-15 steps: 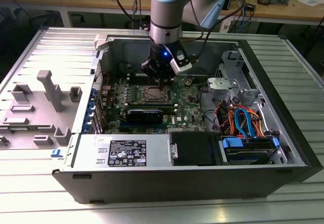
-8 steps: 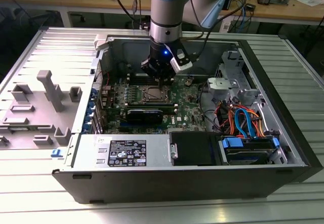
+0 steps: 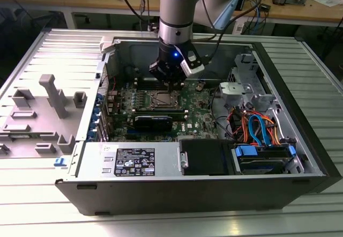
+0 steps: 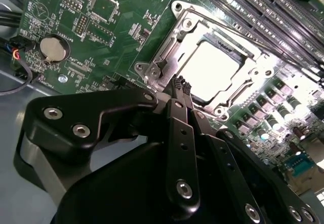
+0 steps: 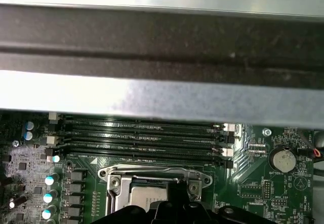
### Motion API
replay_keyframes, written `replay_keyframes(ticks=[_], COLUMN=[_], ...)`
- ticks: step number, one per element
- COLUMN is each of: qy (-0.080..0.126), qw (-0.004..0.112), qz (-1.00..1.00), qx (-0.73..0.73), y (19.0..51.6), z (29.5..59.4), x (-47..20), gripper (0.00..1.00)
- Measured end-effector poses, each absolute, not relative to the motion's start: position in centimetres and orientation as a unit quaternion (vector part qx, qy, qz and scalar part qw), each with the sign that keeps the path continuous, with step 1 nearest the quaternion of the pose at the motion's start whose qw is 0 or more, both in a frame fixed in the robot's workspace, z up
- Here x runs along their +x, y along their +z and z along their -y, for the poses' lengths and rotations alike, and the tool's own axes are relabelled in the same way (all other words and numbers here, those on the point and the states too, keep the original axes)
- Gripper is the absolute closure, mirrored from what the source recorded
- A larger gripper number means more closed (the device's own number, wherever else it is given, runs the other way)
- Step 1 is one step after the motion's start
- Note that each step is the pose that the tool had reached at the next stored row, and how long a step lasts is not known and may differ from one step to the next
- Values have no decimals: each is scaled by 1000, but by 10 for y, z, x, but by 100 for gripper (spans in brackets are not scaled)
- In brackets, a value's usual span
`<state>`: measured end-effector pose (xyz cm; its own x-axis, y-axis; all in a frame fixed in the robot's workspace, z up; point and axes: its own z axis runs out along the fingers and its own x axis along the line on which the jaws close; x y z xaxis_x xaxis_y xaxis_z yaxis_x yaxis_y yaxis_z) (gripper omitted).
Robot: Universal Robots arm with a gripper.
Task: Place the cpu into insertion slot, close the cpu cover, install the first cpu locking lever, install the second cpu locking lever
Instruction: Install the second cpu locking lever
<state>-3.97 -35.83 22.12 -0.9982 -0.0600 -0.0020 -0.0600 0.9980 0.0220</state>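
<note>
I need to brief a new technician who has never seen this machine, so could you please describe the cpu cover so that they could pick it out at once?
Look inside the open computer case at the green motherboard. Beside the long memory slots, directly under the gripper, lies the cpu cover. It is the thin silver frame with a square cut-out showing the cpu, unlike the narrow black slots alongside.

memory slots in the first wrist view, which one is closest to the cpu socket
The memory slot at the end of the bank of long parallel slots, the one running right alongside the cpu cover. The others lie farther off, toward the grey case wall.
</note>
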Motion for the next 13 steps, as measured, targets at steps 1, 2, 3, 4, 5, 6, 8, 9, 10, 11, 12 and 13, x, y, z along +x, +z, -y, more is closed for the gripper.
replay_keyframes(ticks=[1,2,3,4,5,6,8,9,10,11,12,13], qy=[11,11,11,11,11,11,11,11,11,11,11,11], qw=[1,1,1,1,1,1,1,1,1,1,1,1], qz=[-999,-999,-999,-999,-999,-999,-999,-999,-999,-999,-999,-999], qx=[-30,-30,-30,-30,-30,-30,-30,-30,-30,-30,-30,-30], y=[221,221,221,221,221,221,221,221,221,221,221,221], z=[359,360,361,362,362,362,362,362,362,362,362,362], x=[-40,-40,-40,-40,-40,-40,-40,-40,-40,-40,-40,-40], gripper=[89,89,89,89,89,89,89,89,89,89,89,89])
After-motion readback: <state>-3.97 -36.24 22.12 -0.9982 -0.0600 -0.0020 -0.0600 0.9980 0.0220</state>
